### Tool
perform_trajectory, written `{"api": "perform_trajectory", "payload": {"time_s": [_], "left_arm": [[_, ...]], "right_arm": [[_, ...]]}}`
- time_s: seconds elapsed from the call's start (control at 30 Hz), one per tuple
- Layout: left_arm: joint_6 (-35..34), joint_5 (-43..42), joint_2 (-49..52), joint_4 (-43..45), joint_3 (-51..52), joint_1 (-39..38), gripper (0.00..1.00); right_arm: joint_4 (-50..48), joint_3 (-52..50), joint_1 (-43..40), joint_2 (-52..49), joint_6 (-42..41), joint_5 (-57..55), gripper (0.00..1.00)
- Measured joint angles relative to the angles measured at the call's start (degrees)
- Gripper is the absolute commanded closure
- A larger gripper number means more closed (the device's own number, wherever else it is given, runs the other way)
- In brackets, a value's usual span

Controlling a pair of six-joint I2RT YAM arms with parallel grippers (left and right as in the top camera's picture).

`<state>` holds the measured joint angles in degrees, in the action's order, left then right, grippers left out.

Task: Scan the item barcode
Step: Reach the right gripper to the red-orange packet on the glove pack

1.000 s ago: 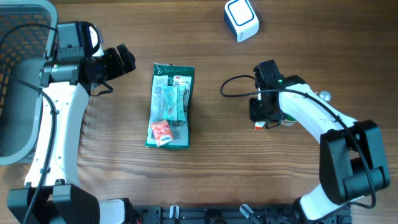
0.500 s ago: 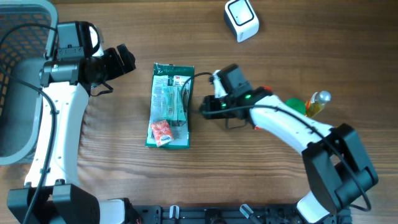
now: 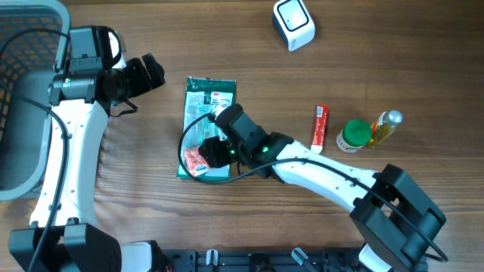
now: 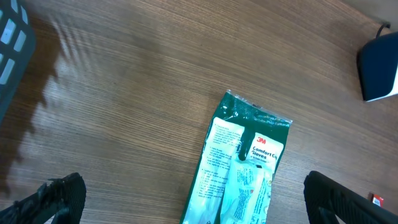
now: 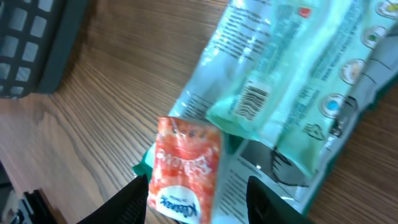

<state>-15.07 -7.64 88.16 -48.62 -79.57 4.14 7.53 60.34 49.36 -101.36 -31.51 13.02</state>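
Swung in from the right side, my right claw [image 5: 198, 200] hovers half-open and empty. Directly beneath lies the orange sachet [image 5: 186, 168], on the near end of the 3M glove packet [image 3: 210, 102], its long sides facing my fingers.

- The surface [image 3: 378, 45] is warm brown wood with fine darker grain lines.
- The flat packet [image 3: 209, 113] is dark green at the edges and pale mint and white in the middle. It has a small red logo and a black-striped barcode [image 5: 252, 99] on white.
- The sachet [image 3: 196, 160] is orange-red with blue lettering on white.
- The scanner [image 3: 293, 23] is white with blue sides.
- The stick [image 3: 321, 125] is red.
- The jar [image 3: 353, 137] has a green lid.
- The bottle [image 3: 384, 125] is yellow-green with a silver cap.
- The basket [image 3: 19, 151] is grey.
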Motion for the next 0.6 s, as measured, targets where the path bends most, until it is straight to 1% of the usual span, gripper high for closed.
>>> {"api": "perform_trajectory", "payload": {"time_s": [0.13,0.2,0.33,0.4,0.47,0.5,0.6], "left_arm": [[0.0,0.0,0.0,0.0,0.0,0.0,0.0],[0.0,0.0,0.0,0.0,0.0,0.0,0.0],[0.0,0.0,0.0,0.0,0.0,0.0,0.0],[0.0,0.0,0.0,0.0,0.0,0.0,0.0],[0.0,0.0,0.0,0.0,0.0,0.0,0.0],[0.0,0.0,0.0,0.0,0.0,0.0,0.0],[0.0,0.0,0.0,0.0,0.0,0.0,0.0]], "right_arm": [[-0.4,0.0,1.1,0.0,0.0,-1.6,0.49],[-0.4,0.0,1.1,0.0,0.0,-2.0,0.47],[-0.9,0.0,1.1,-0.6,0.0,-2.6,0.47],[-1.0,0.0,1.1,-1.6,0.0,-2.6,0.48],[-1.6,0.0,1.1,-3.0,0.0,-2.8,0.53],[-1.7,0.0,1.1,-3.6,-0.2,-2.8,0.55],[-2.2,0.0,1.1,-4.4,-0.2,-2.7,0.55]]}}
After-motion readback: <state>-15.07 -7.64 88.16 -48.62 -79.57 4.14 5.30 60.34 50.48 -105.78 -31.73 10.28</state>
